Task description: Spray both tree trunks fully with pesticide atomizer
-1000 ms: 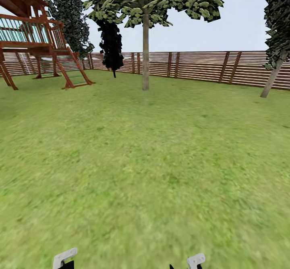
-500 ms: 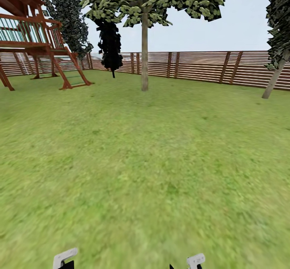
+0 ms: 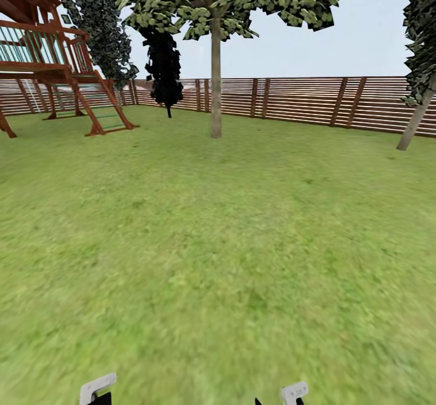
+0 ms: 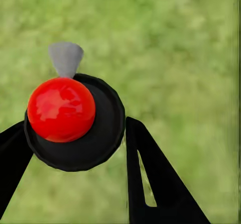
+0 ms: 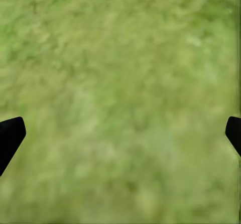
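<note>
Head view: open lawn with the trees far ahead

Head view looks over the grass [image 3: 230, 260] of the garden toward a brown slatted fence [image 3: 303, 99]. A straight-trunked tree [image 3: 215, 84] with light green leaves stands mid-lawn, and a leaning tree [image 3: 418, 117] with a grey-brown trunk rises by the fence at far right. A wooden play frame [image 3: 54, 66] stands at the left. Left wrist view shows the left gripper [image 4: 75, 148] holding a round black object, likely the spray bottle [image 4: 85, 128], with a red cap and a grey nozzle, between its fingers above the grass. Right wrist view shows the right gripper [image 5: 120, 133] spread wide over bare grass, holding nothing.
</note>
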Robot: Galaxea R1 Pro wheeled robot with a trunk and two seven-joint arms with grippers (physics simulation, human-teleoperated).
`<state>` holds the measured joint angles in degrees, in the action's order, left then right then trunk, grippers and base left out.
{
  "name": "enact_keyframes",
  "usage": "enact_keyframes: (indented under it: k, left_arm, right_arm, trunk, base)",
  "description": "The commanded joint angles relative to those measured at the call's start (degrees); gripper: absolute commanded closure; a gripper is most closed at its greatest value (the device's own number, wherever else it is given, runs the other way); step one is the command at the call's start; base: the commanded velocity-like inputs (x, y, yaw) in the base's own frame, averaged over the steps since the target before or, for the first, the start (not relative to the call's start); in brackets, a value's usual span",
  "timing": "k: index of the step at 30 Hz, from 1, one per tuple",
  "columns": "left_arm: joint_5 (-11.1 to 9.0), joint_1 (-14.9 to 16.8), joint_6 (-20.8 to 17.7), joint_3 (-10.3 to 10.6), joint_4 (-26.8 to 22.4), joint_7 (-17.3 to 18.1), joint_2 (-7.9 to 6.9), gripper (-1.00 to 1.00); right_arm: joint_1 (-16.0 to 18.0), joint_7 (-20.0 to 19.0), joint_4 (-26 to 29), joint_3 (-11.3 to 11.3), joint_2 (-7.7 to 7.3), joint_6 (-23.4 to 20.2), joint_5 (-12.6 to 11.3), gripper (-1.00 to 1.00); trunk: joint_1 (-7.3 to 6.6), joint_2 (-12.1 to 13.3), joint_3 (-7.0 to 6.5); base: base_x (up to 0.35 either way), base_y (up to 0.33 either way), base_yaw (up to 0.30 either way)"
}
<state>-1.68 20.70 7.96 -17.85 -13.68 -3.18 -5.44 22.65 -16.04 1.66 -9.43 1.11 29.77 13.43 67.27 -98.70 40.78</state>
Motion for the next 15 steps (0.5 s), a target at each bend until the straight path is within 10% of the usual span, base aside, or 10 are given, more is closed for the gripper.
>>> enact_keyframes:
  k: [1,15]
  left_arm:
    - [-0.17,0.04,0.21,0.10,0.05,-0.16,-0.01,1.00]
    - [-0.17,0.04,0.21,0.10,0.05,-0.16,-0.01,1.00]
  right_arm:
    - [0.02,-0.22,-0.01,-0.50,0.02,0.10,0.37,-1.00]
    - [0.02,-0.22,-0.01,-0.50,0.00,0.11,0.37,-1.00]
  trunk:
    - [0.03,-0.02,0.05]
    - [0.03,-0.02,0.05]
  base:
    - [0.326,-0.109,0.000]
    - [0.326,-0.109,0.000]
